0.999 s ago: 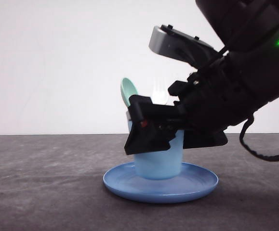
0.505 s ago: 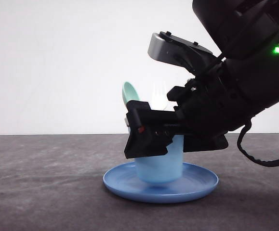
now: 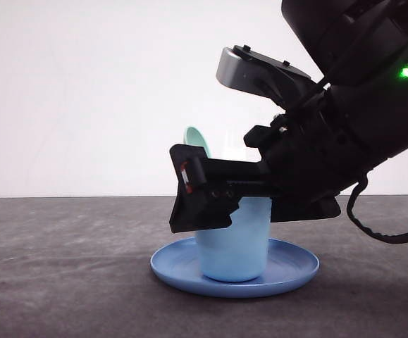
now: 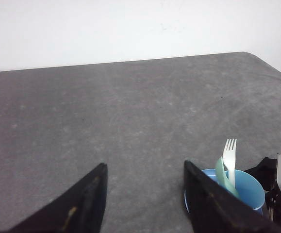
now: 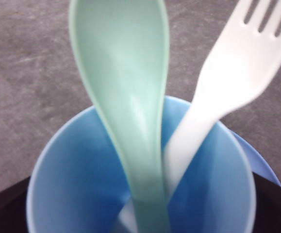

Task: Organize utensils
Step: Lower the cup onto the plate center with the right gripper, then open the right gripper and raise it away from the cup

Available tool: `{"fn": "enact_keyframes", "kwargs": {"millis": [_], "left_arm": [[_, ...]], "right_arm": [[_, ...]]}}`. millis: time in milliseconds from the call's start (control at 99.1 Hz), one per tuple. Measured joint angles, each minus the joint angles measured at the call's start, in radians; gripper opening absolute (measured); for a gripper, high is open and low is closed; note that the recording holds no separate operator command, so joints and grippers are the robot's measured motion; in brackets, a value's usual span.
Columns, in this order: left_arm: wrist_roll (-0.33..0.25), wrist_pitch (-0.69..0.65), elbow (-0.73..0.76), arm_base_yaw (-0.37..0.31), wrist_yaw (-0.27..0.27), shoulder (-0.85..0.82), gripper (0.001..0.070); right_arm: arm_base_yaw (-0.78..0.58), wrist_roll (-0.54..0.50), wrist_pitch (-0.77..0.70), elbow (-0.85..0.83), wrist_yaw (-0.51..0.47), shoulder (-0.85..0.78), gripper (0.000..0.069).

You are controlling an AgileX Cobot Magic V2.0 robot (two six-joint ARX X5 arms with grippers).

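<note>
Room: behind everything I see a plain white wall (image 3: pixel 84 91).
Table: my arms work over a dark grey table (image 3: pixel 63 267). From the left wrist camera I see one rounded corner of it, far off.
Plate: a round blue plate (image 3: pixel 295 267) lies flat on the table.
Cup: a light blue cup (image 3: pixel 233 246) stands upright on the middle of the plate.
Spoon: the mint-green spoon (image 5: pixel 125 92) stands in the cup, handle down and bowl up. Its bowl sticks out above the rim. In the front camera I see just the top of it (image 3: pixel 198 139) behind my right gripper.
Fork: the white fork (image 5: pixel 227 82) stands in the cup too, handle down and tines up. It leans away from the spoon at the top. The two handles touch low inside the cup.
Right gripper: my right gripper (image 3: pixel 196 201) is at the cup, in front of its upper part. I cannot tell if its fingers are spread or closed, or if they touch the cup.
Left gripper: my left gripper (image 4: pixel 145 199) hangs over bare table, with the cup well beyond and below its fingers. Its two black fingers (image 4: pixel 89 201) are spread wide and hold nothing.
</note>
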State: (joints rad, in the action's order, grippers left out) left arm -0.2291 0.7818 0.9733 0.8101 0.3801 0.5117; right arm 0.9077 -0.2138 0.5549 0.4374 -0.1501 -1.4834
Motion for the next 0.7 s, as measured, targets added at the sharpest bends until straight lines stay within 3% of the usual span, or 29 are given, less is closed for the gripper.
{"fn": "enact_keyframes", "kwargs": {"millis": [384, 697], "left_arm": [[0.0, 0.015, 0.0, 0.0, 0.0, 0.0, 0.0298], [0.0, 0.015, 0.0, 0.0, 0.0, 0.0, 0.0298]], "right_arm": [[0.007, 0.035, -0.167, 0.0, -0.015, 0.234, 0.0679], [0.007, 0.06, -0.449, 0.012, -0.057, 0.482, 0.0679]]}}
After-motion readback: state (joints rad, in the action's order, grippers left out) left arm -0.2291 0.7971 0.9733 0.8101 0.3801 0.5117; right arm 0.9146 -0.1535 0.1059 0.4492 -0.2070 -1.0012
